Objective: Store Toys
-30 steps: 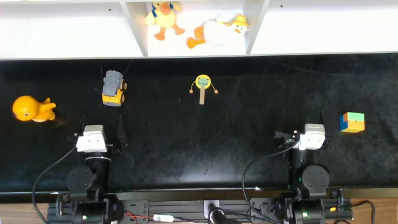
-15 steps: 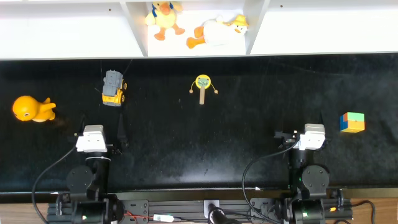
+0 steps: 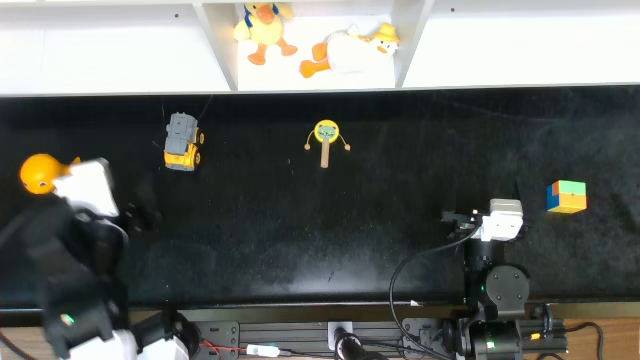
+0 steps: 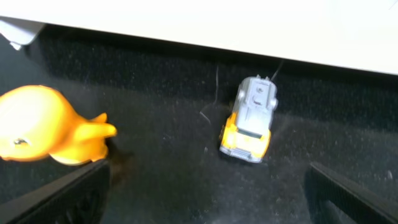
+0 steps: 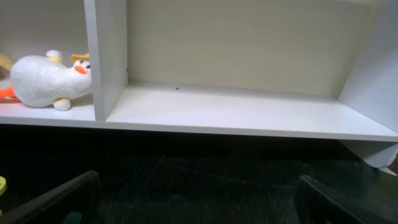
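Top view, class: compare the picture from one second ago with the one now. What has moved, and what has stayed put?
The left tool has swung left and away from its base, toward the orange duck, which its arm now partly covers; it is open and holds nothing. The right tool, toy truck, rattle and colour cube have stayed where they were.

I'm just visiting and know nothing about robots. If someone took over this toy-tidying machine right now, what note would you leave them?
Left gripper: open, empty, over the table near the orange duck and toy truck.
Right gripper: open, empty, facing the shelf.
Done: a yellow plush duck and a white plush duck lie in the shelf's middle compartment.
Left to do: orange duck, toy truck, rattle drum and colour cube sit on the table, ungripped.
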